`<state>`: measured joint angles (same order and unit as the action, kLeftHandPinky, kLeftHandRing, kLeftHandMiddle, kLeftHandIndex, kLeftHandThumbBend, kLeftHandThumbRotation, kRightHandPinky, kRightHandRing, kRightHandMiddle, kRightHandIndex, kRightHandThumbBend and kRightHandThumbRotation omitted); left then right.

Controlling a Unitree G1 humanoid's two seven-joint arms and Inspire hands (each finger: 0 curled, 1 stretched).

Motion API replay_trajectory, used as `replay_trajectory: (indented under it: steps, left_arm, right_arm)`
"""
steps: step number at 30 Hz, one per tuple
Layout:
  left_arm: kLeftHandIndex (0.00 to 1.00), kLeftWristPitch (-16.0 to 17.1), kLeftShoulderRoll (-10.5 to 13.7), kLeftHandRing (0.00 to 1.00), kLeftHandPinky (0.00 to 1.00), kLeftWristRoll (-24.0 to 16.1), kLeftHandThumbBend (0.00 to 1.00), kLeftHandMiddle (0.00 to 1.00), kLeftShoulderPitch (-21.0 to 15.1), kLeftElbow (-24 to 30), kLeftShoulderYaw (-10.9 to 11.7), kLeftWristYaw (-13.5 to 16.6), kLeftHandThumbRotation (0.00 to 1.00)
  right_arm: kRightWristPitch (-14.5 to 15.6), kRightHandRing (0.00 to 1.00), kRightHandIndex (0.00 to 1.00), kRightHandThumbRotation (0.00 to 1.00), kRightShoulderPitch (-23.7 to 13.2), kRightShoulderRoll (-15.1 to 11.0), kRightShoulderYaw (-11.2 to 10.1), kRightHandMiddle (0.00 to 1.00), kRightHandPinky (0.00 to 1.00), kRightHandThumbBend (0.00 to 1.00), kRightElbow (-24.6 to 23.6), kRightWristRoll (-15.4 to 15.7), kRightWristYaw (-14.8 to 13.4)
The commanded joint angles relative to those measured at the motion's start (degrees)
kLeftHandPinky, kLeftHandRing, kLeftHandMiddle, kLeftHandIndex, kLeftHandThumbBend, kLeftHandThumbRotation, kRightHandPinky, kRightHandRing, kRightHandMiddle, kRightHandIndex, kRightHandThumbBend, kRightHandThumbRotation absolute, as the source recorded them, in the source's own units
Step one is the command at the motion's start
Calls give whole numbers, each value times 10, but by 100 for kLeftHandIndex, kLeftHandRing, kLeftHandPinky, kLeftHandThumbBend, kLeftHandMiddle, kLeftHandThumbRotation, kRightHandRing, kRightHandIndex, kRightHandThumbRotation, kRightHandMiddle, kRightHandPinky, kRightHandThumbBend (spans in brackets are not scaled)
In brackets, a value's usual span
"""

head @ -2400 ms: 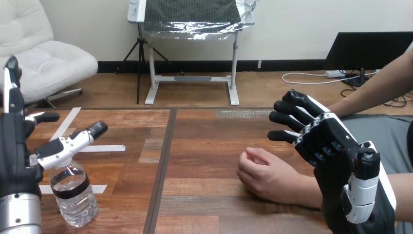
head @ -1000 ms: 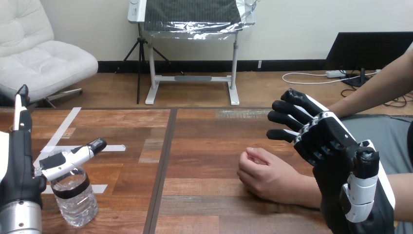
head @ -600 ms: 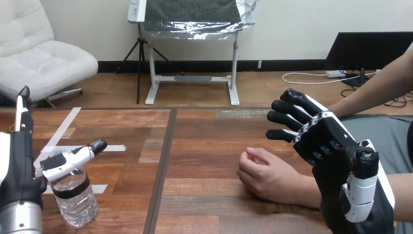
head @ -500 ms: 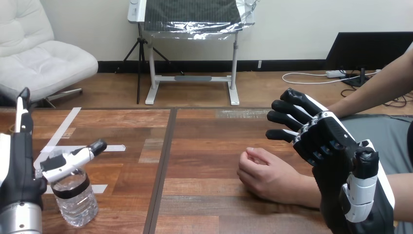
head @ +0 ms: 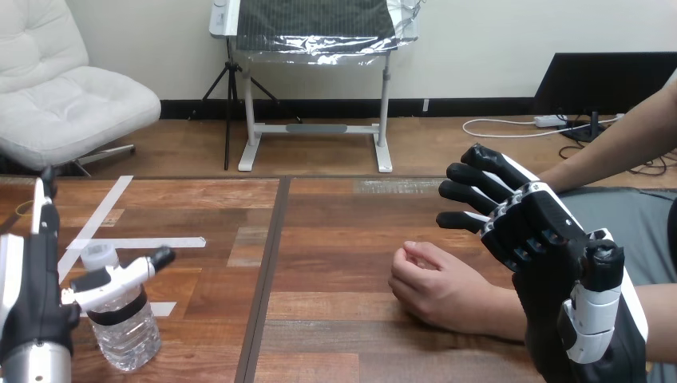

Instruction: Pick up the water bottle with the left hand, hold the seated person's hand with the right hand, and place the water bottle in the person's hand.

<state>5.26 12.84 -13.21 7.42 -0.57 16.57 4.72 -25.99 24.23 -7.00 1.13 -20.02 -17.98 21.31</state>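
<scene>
Left hand (head: pixel 32 299) sits low at the table's (head: pixel 335 227) near-left corner, fingers straight and pointing up, thumb stretched across the front of the water bottle (head: pixel 124 331) just below its cap; nothing is curled round it. Bottle stands upright on the table, beside white tape strips (head: pixel 156 242). Right hand (head: pixel 543 235) is spread with fingers apart, above the person's forearm and holding nothing. Person's hand (head: pixel 431 283) rests loosely curled on the wood, centre-right, well apart from the bottle.

A clear plastic water bottle (head: pixel 124 335) stands on the wooden table (head: pixel 335 223) just right of the robot's left hand (head: pixel 32 295); the person's hand (head: pixel 439 291) rests left of the right hand (head: pixel 543 239).
</scene>
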Motion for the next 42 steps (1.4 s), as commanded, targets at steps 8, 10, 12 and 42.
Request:
replay_trajectory:
  steps: [8, 10, 12, 42]
  left_arm:
    - [100, 52, 33, 100, 100, 12, 100, 100, -59, -87, -8, 2, 12]
    - [100, 57, 35, 100, 100, 12, 100, 100, -64, -102, -9, 4, 12]
    - [100, 59, 35, 100, 100, 12, 100, 100, -68, -112, -10, 6, 12]
    - [100, 108, 52, 100, 100, 37, 97, 100, -145, -303, -17, 15, 11]
  right_arm:
    - [2, 81, 83, 100, -31, -3, -4, 82, 71, 81, -13, -7, 0]
    - [2, 81, 83, 100, -31, -3, -4, 82, 71, 81, -12, -6, 0]
    - [1, 80, 83, 100, -32, -3, -4, 82, 71, 81, -12, -6, 1]
    - [-1, 80, 82, 100, -34, -6, -9, 82, 70, 81, -12, -10, 6]
